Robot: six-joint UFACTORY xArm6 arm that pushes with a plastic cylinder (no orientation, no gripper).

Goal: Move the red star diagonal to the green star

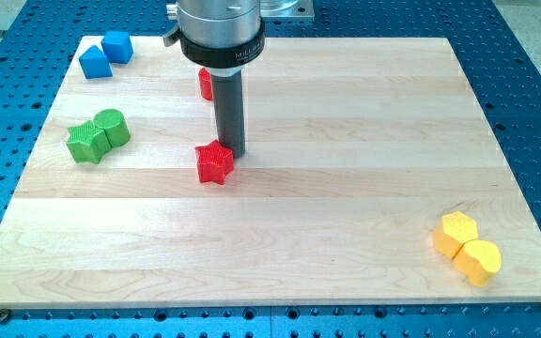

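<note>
Pale wood makes up the worktop (pixel 346 188), a board lying on a blue perforated base (pixel 533 75). No gripper is fitted to the arm: it ends in a dark rod, and the tip (pixel 232 153) sits just at the upper right edge of the red star (pixel 214 163), touching it or very nearly so. That red star lies a little to the view's left of the board's middle. Behind the rod, another red block (pixel 205 84) peeks out, its shape mostly hidden. Well off to the view's left are the green star (pixel 86 144) and a green cylinder (pixel 112 128), pressed against each other. Two blue blocks (pixel 106 54) sit near the top left corner. At the bottom right, two yellow blocks (pixel 467 247) rest side by side, touching.
</note>
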